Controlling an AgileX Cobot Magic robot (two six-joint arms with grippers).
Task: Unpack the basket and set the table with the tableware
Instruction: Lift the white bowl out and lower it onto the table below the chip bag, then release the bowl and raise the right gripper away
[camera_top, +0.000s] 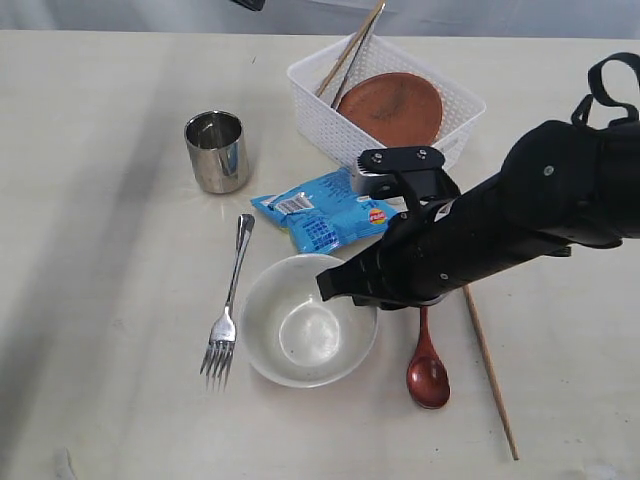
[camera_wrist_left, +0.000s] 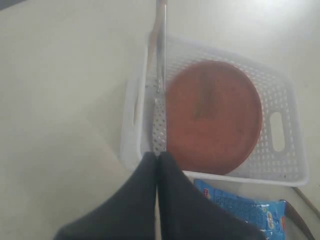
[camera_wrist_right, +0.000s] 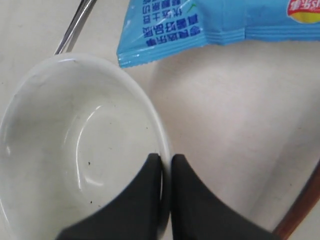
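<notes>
The worktop (camera_top: 100, 200) carries the white basket (camera_top: 320, 95), with the brown plate (camera_top: 390, 105) lying in it; the left tool (camera_wrist_left: 158, 157) hangs over it, pinched shut on nothing. Between fork (camera_top: 228, 310) and spoon (camera_top: 427, 375), the cream bowl (camera_top: 290, 335) has its rim nipped tight by the right tool (camera_wrist_right: 166, 159).

A blue snack packet (camera_top: 325, 215) lies flat, barcode showing

Blue snack packet (camera_wrist_right: 210, 20) bears dark blue Chinese print (upside down, not legible).
</notes>
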